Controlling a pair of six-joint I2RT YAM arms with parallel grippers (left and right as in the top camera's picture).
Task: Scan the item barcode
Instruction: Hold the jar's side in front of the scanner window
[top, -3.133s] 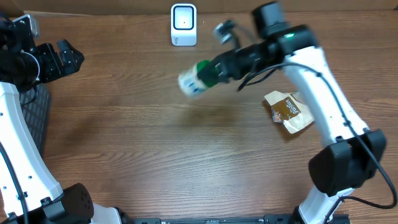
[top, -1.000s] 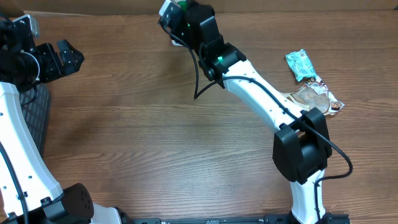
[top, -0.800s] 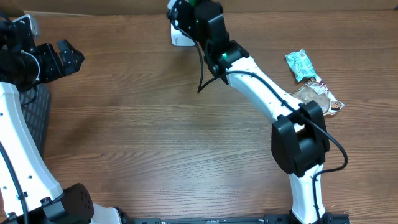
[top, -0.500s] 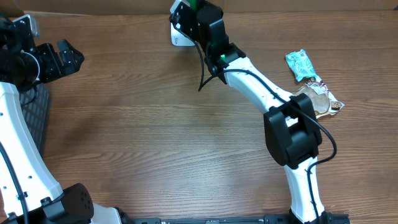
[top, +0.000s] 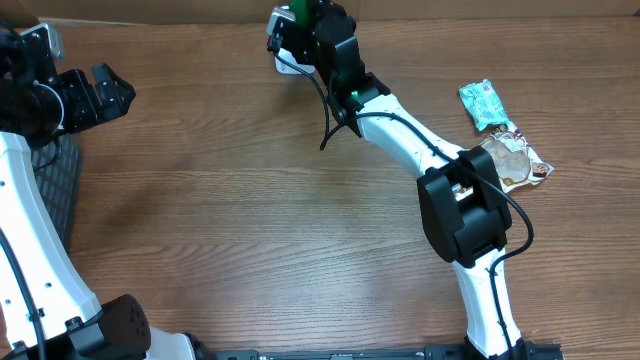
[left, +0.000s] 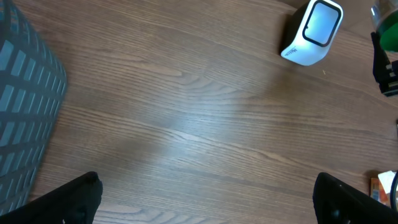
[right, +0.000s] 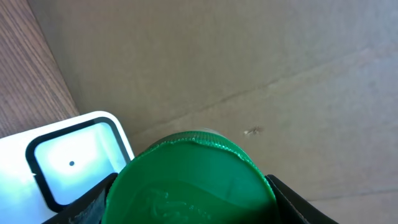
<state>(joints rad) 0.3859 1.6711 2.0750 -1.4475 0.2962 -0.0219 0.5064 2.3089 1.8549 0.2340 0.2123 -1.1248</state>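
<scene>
Brown wood-grain counter (top: 250, 230), cardboard wall (right: 217, 62) along its far edge. Right pincer (top: 305, 20) grasps the green-capped item (right: 193, 180): in the right wrist view the round green cap fills the gap between the two fingers. Item is held in the air at the far edge, just above and beside the white scanner (left: 311, 32), whose dark window faces the robot. Barcode itself not visible in any view. Left pincer (left: 208, 199) is released, jaws spread wide, holding nothing, well apart to the left by a dark mesh basket (left: 25, 124). Teal packet (top: 481, 104) and brown wrapper (top: 510, 160) lie far right, untouched. Judgement: presentation step is in hand. Next move likely calls for turning the item so its label faces the window, and holding it steady.
</scene>
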